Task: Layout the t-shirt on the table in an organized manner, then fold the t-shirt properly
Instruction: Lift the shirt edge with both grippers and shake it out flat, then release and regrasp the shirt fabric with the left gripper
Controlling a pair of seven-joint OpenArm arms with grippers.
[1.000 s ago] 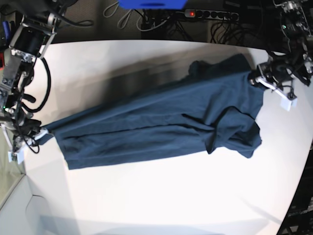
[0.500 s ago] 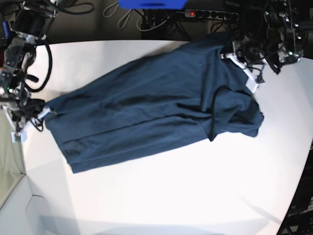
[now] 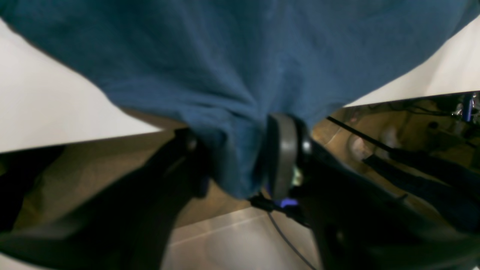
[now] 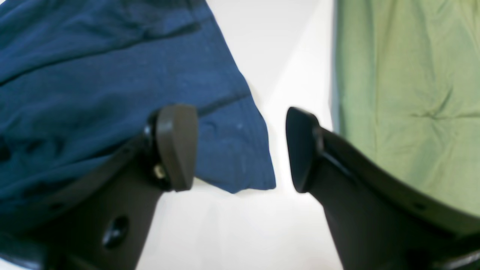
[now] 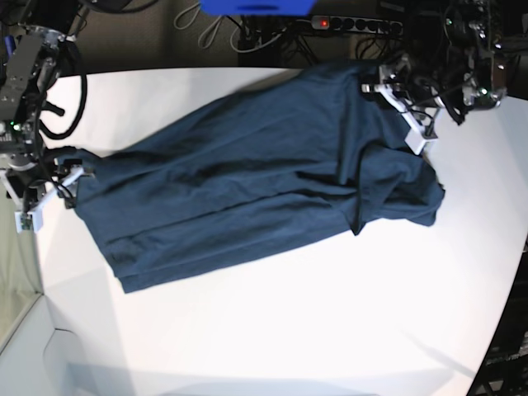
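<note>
The near half of the worktop (image 5: pixel 289 330) lies bare, while the t-shirt (image 5: pixel 247 190) stretches diagonally from its left edge to its far right edge, rumpled and doubled over at the right end. The right gripper (image 4: pixel 240 150) stands wide apart, its earlier hold on the left corner dropped. The left gripper (image 3: pixel 240 165), now at the far edge, seems partly open with cloth between the fingers.

The right end effector (image 4: pixel 240 150) gapes wide; the left end effector (image 3: pixel 240 165) stands parted.
</note>
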